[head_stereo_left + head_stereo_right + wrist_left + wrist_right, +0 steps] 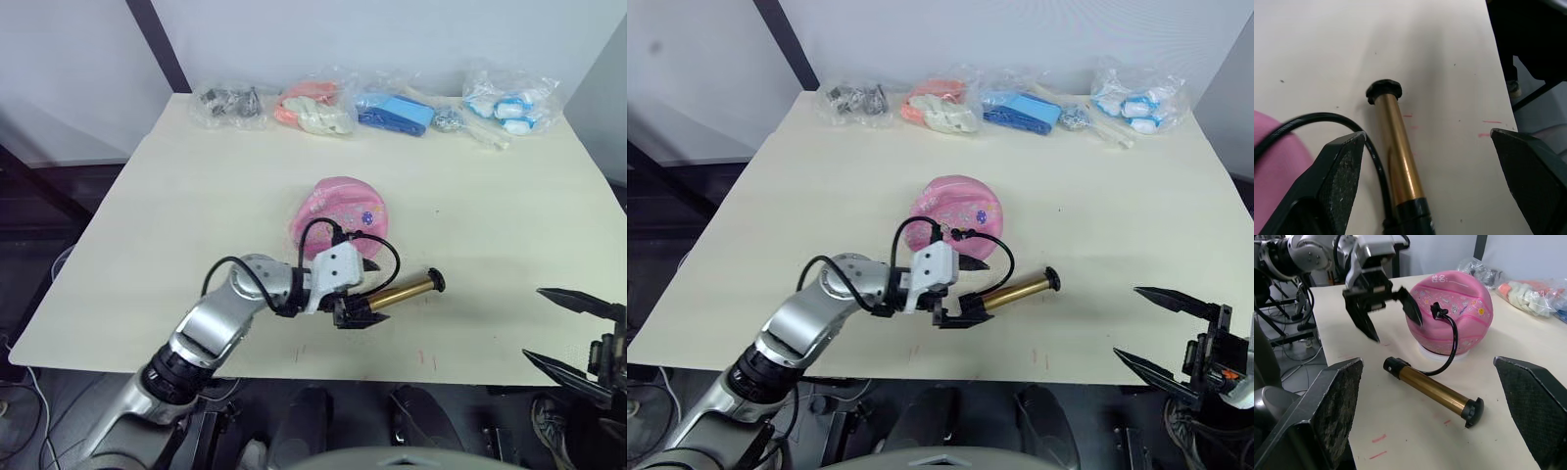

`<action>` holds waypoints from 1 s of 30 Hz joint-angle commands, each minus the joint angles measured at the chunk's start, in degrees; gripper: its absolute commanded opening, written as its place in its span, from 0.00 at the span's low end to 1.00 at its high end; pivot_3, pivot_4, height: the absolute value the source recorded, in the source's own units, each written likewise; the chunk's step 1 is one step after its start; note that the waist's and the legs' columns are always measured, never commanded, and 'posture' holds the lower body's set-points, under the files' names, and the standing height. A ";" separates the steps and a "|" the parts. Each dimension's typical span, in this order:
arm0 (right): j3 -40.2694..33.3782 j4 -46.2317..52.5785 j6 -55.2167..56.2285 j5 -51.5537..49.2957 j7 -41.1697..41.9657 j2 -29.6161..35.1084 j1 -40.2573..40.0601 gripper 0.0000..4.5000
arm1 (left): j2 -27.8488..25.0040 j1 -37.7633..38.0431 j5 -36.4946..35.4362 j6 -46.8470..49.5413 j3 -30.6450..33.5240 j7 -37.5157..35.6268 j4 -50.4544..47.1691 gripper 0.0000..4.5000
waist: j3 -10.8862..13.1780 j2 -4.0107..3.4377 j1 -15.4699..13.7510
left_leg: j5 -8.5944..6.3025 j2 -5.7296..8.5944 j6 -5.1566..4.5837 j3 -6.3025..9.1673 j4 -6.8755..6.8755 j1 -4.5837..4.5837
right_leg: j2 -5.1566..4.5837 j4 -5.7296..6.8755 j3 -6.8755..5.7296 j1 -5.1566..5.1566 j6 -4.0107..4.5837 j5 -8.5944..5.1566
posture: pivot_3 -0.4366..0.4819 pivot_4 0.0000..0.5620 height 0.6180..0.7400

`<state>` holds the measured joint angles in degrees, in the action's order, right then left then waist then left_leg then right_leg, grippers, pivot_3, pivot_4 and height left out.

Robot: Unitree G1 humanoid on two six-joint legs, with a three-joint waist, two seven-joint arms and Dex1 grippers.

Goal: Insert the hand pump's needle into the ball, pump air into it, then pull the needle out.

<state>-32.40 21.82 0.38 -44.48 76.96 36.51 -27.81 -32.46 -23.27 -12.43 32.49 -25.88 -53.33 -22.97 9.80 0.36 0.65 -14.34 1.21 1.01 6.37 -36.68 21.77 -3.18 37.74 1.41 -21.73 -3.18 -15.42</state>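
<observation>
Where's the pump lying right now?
The gold metal hand pump lies flat on the cream table, just in front of the pink rubber ball, beneath the open left gripper.

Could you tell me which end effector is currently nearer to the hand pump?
Left. The left end effector hangs open right over the hand pump at its hose end, beside the ball. The right end effector sits open well off over the right-hand part of the table.

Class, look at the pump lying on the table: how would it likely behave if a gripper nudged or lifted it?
The pump is a smooth cylinder lying flat, so it would probably roll if nudged sideways. Its polished barrel may be slippery. Its hose runs to the ball, so lifting may tug that.
</observation>
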 commanded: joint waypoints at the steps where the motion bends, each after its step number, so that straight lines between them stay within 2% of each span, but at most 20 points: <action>1: -2.34 2.70 0.90 -1.20 -0.48 -0.53 -1.53 1.00 | 2.10 -0.76 2.64 2.02 -2.75 2.63 -0.47 0.97 | -0.01 -0.02 0.00 | 0.00 -0.01 0.00 0.00 -0.02 0.00 | 0.01 0.00 0.00 0.00 0.00 0.00 | 0.48 0.27 0.97; 9: -2.72 4.50 0.97 -1.54 -1.22 -1.57 -4.22 1.00 | 7.14 -1.53 8.26 6.81 -9.39 7.35 1.67 0.97 | -0.01 -0.02 0.02 | -0.02 -0.01 -0.03 -0.03 -0.10 0.02 | 0.03 0.04 0.03 0.01 -0.16 -0.09 | 0.48 0.27 0.97; 15: -2.24 5.18 1.03 -1.43 -1.77 -2.68 -4.76 1.00 | 13.71 -3.84 12.73 8.00 -12.71 12.92 6.49 0.97 | -0.02 -0.02 -0.04 | -0.03 0.00 -0.05 -0.03 -0.14 0.02 | 0.02 0.04 0.04 0.01 -0.16 -0.10 | 0.48 0.27 0.97; 30: -3.51 3.12 2.54 -0.46 -1.12 -3.39 -6.01 1.00 | 19.86 -4.06 18.64 9.95 -16.06 17.72 14.03 0.97 | -0.03 -0.05 -0.02 | -0.05 0.01 -0.08 -0.07 -0.20 0.03 | 0.01 0.07 0.08 0.01 -0.15 -0.09 | 0.48 0.27 0.97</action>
<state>-33.63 24.79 1.35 -44.84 75.54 33.38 -32.82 -14.74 -26.87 4.98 41.18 -40.41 -36.36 -10.04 9.77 0.31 0.63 -14.39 1.22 0.93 6.30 -36.88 21.81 -3.17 37.81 1.49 -21.73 -3.33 -15.51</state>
